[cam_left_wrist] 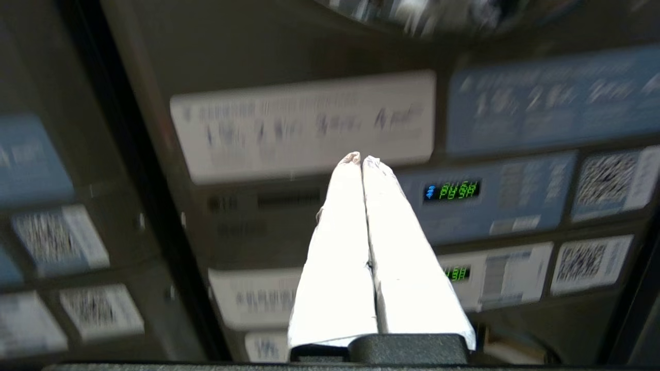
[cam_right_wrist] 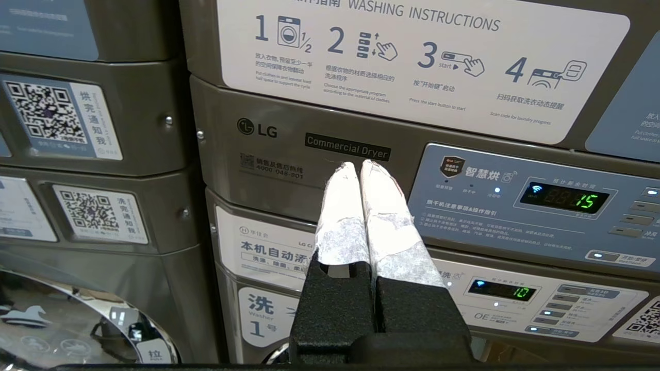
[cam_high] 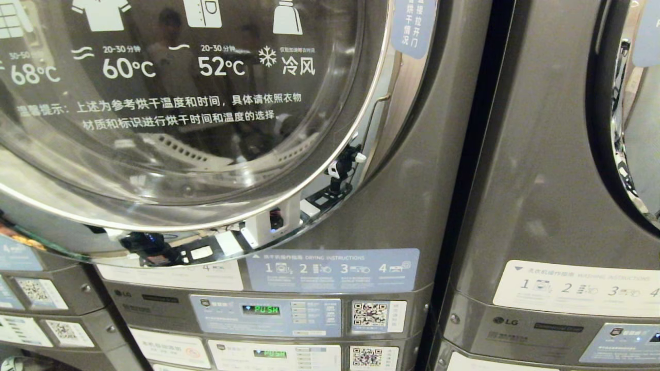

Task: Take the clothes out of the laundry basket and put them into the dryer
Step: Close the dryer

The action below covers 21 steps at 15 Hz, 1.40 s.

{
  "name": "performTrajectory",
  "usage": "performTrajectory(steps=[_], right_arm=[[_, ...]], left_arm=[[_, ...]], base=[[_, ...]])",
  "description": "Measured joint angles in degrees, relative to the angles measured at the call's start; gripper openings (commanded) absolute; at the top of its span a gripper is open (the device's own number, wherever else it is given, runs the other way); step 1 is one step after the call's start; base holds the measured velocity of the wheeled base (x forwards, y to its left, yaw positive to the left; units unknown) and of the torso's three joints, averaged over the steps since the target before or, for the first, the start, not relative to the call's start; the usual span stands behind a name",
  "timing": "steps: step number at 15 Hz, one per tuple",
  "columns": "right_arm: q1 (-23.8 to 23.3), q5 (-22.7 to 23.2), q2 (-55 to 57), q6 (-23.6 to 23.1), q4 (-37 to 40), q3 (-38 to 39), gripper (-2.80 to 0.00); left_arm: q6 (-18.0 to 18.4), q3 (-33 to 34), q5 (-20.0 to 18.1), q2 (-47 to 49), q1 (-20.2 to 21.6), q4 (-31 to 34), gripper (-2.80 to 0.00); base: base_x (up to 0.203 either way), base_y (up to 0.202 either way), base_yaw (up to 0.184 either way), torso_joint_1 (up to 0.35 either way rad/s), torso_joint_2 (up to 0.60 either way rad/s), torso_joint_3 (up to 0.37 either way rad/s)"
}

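Seemingly empty, left fingers [cam_left_wrist: 361, 158] clenched, right fingers [cam_right_wrist: 359, 166] clenched, dryer [cam_high: 289, 170] door closed, basket unseen.

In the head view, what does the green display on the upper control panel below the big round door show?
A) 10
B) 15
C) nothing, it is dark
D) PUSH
D: the green display under the round glass door reads PUSH in lit letters, on the panel just below the blue drying instructions label.
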Motion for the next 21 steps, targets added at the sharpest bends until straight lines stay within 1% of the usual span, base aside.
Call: performTrajectory(steps=[2,4,5,7,10,13,15,17,21], right_arm=[[0.0,-0.07,0.0,0.08,0.0,0.0,-2.8],[0.0,-0.1,0.0,0.22,0.0,-0.02,-2.8],[0.0,-0.07,0.0,0.25,0.0,-0.02,-2.8],[0.0,-0.04,0.0,0.22,0.0,-0.02,-2.8],[0.0,-0.04,0.0,0.21,-0.07,-0.02,-2.8],[0.0,-0.02,0.0,0.41,-0.09,-0.07,-2.8],[0.0,-0.02,0.0,0.36,-0.09,-0.07,-2.8],[0.0,-0.02,0.0,0.38,-0.09,-0.05,-2.8],[0.0,-0.03,0.0,0.3,-0.09,-0.05,-2.8]], left_arm=[[0.68,-9.01,-3.09,0.88,0.02,-0.56,-2.8],[0.84,-18.11,-3.58,4.89,0.02,-0.88,-2.8],[0.75,-22.32,-2.78,8.11,0.0,-1.17,-2.8],[0.06,-29.67,0.46,14.97,-0.02,-1.87,-2.8],[-0.71,-38.33,5.52,25.5,-0.06,-4.33,-2.8],[-1.29,-45.17,9.81,36.54,-0.06,-9.64,-2.8],[-1.72,-49.38,11.97,42.89,0.0,-13.65,-2.8],[-1.83,-50.7,13.26,46.15,0.24,-14.37,-2.8],[-2.59,-51.17,16.35,50.29,0.35,-14.43,-2.8]], base=[[0.0,0.0,0.0,0.0,0.0,0.0],[0.0,0.0,0.0,0.0,0.0,0.0],[0.0,0.0,0.0,0.0,0.0,0.0],[0.0,0.0,0.0,0.0,0.0,0.0],[0.0,0.0,0.0,0.0,0.0,0.0],[0.0,0.0,0.0,0.0,0.0,0.0],[0.0,0.0,0.0,0.0,0.0,0.0],[0.0,0.0,0.0,0.0,0.0,0.0],[0.0,0.0,0.0,0.0,0.0,0.0]])
